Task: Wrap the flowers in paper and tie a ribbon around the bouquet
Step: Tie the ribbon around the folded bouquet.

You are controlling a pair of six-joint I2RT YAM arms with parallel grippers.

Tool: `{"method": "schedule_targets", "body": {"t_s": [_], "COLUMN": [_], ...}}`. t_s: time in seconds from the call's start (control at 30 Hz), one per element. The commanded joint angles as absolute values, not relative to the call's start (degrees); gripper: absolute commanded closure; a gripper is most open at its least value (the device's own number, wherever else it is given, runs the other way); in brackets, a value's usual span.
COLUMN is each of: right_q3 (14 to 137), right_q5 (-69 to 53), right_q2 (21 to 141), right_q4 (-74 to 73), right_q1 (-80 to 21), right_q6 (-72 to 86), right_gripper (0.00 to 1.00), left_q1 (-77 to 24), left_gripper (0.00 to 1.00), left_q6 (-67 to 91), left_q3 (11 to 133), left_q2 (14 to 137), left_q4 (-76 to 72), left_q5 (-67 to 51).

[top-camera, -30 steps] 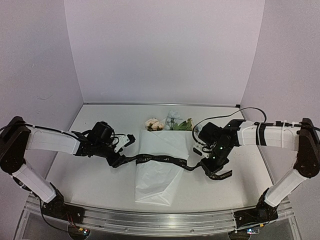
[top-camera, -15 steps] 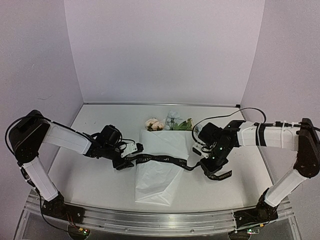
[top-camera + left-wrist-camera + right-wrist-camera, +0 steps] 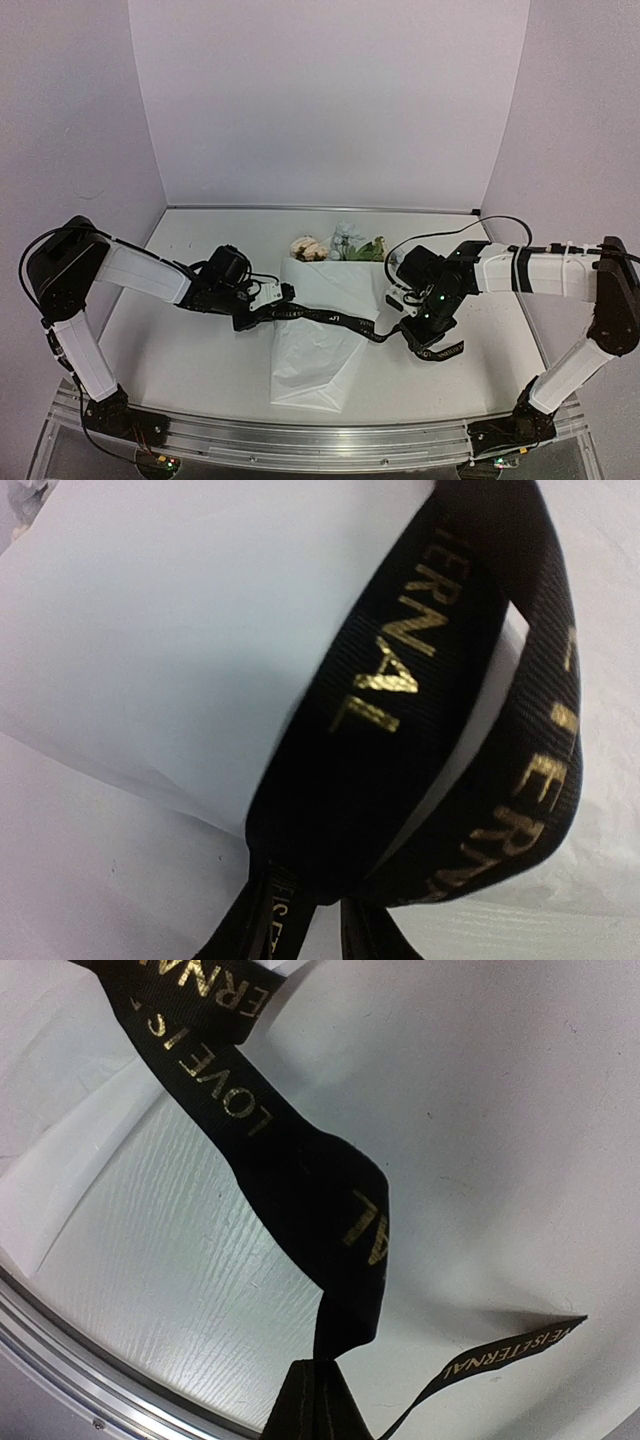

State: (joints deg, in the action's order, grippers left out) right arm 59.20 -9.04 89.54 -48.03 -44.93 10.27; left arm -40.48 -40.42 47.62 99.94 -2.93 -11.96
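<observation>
left claw (image 3: 268, 303) open around one ribbon (image 3: 330, 319) end, right claw (image 3: 412, 336) clamped on other | ribbon draped across bouquet (image 3: 320, 285) on bench (image 3: 180, 370) | risk: you tug unevenly, paper (image 3: 305, 370) crumples, cone unrolls, or ribbon slips free

The paper (image 3: 310, 360) lies mid-table (image 3: 190, 360), with the flowers (image 3: 338, 246) at its far end. The ribbon (image 3: 330, 318) crosses over the paper, from the left claw (image 3: 268, 300) at its left edge to the right claw (image 3: 418, 328) just beside its right edge.
</observation>
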Motion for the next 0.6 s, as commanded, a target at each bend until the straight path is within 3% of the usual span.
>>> {"method": "schedule_targets", "body": {"t_s": [0.0, 0.07, 0.27, 0.57], "right_q3": [58.8, 58.6, 59.0, 60.0], "right_q5": [-7.8, -6.7, -4.4, -3.4], "right_q2": [88.1, 87.8, 88.6, 92.1], "right_q4": [-47.9, -47.9, -47.9, -47.3], "right_q1": [-44.8, -44.8, -43.7, -42.8], "right_q6": [11.3, 12.0, 15.7, 24.6], "right_gripper": [1.00, 1.00, 1.00, 1.00], "left_q1": [-40.7, -40.7, -41.9, -41.8], "left_gripper": [0.94, 1.00, 1.00, 1.00], "left_q6": [-35.5, -29.5, -6.4, 23.3], "left_q3": [49.6, 49.4, 50.3, 49.2], "left_q2": [98.6, 97.0, 92.8, 93.9], "left_q4": [-1.3, -0.4, 5.8, 7.8], "left_q5": [-9.3, -7.1, -2.1, -7.4]}}
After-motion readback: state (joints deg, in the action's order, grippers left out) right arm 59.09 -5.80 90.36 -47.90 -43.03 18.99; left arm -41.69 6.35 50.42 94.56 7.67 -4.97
